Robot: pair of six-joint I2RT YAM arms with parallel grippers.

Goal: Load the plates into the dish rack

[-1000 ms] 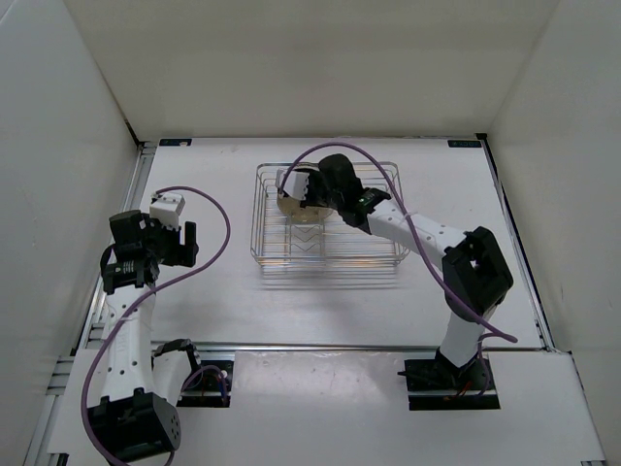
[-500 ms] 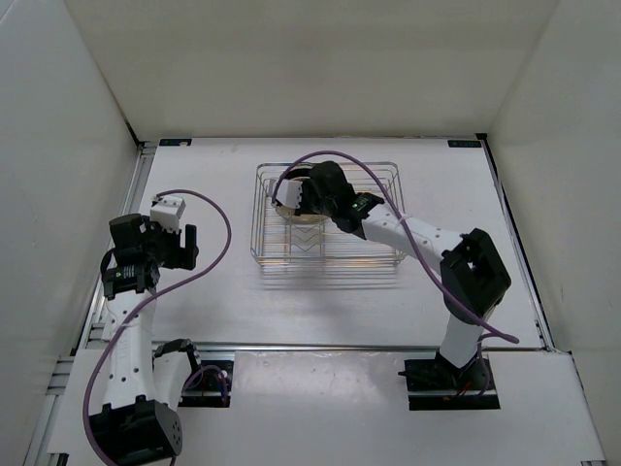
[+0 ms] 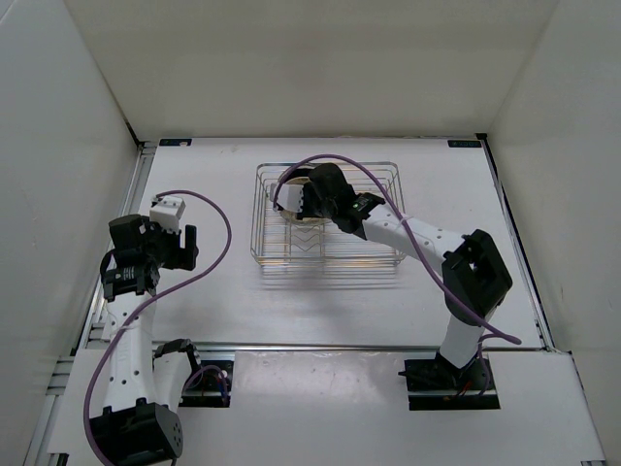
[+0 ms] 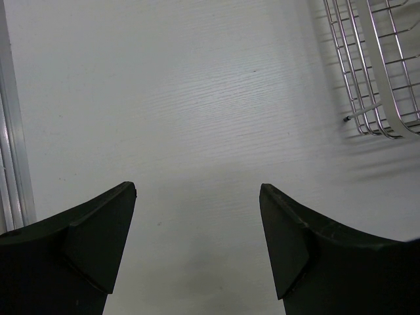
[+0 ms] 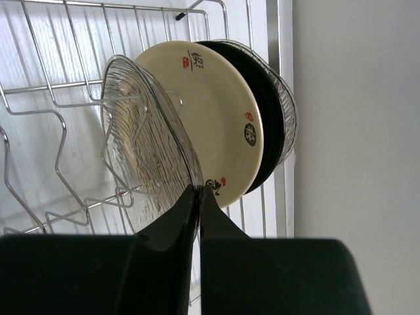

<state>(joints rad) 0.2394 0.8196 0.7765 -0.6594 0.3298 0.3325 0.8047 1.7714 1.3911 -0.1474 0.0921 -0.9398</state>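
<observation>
One clear plate [image 5: 147, 141] upright, rim pinched in right gripper [image 5: 199, 197] — beside tan plate [image 5: 220, 115], over dish rack [image 3: 277, 243] dividers; left gripper [image 4: 197, 246] agape.

White table [image 3: 320, 311], faint wood grain, with a metal rail [image 4: 10, 131] along the edge left of the left gripper [image 4: 197, 190]. The silver wire dish rack [image 3: 383, 243] sits directly on it, under the right gripper [image 5: 198, 197] and ahead and right of the left gripper.
</observation>
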